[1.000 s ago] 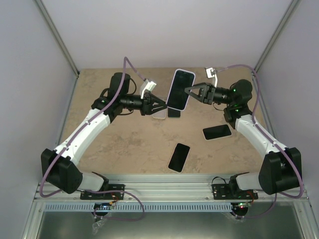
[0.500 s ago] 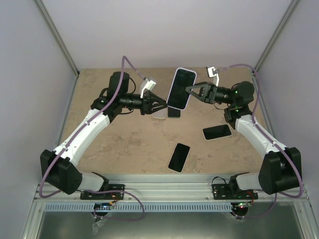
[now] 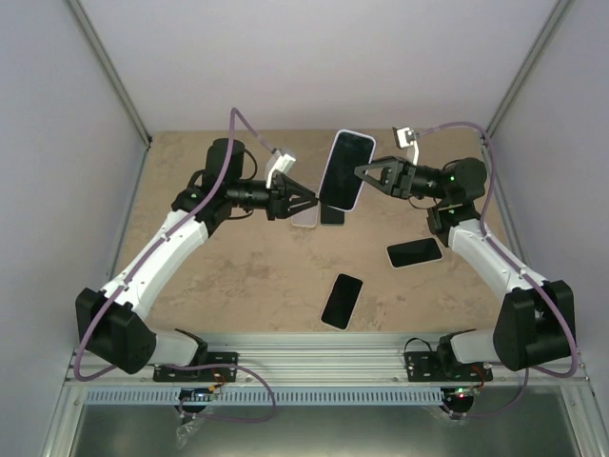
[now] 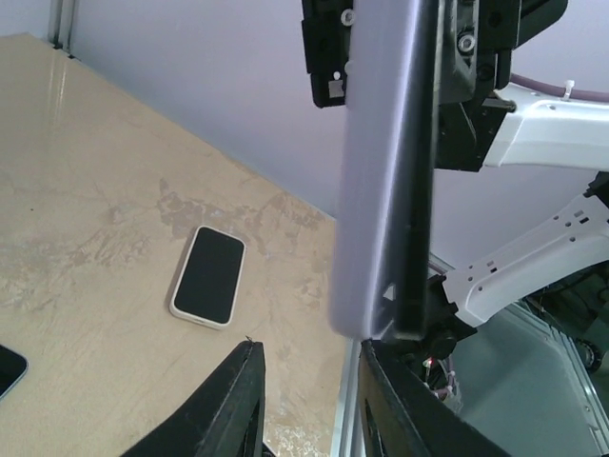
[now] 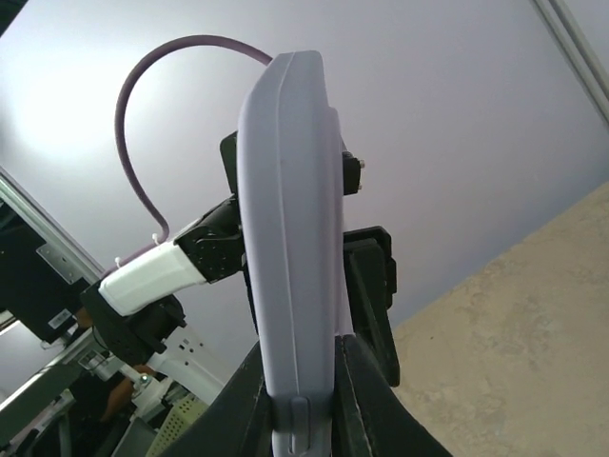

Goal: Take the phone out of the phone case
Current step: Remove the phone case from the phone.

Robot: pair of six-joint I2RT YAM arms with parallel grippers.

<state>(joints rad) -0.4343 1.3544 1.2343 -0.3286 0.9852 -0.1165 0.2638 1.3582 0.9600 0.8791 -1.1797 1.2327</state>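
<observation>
The phone (image 3: 344, 171), dark screen up, sits in a lilac phone case (image 3: 326, 181) held in the air over the table's middle. My right gripper (image 3: 360, 174) is shut on its right long edge; in the right wrist view the case (image 5: 290, 190) runs up between the fingers of the right gripper (image 5: 300, 352). My left gripper (image 3: 309, 201) is at the case's lower left corner. In the left wrist view the left gripper (image 4: 306, 350) is open, with the case's end (image 4: 376, 238) just above its right fingertip (image 4: 373, 354) and nothing between the jaws.
A phone in a white case (image 3: 414, 253) lies on the table at the right, also seen as the white-cased phone (image 4: 208, 276). A bare black phone (image 3: 342, 300) lies near the front. A white case (image 3: 304, 217) and a dark phone (image 3: 331, 215) lie under the held one.
Almost nothing. The right arm and the held phone have shifted very slightly; the left gripper stays at the case's lower corner.
</observation>
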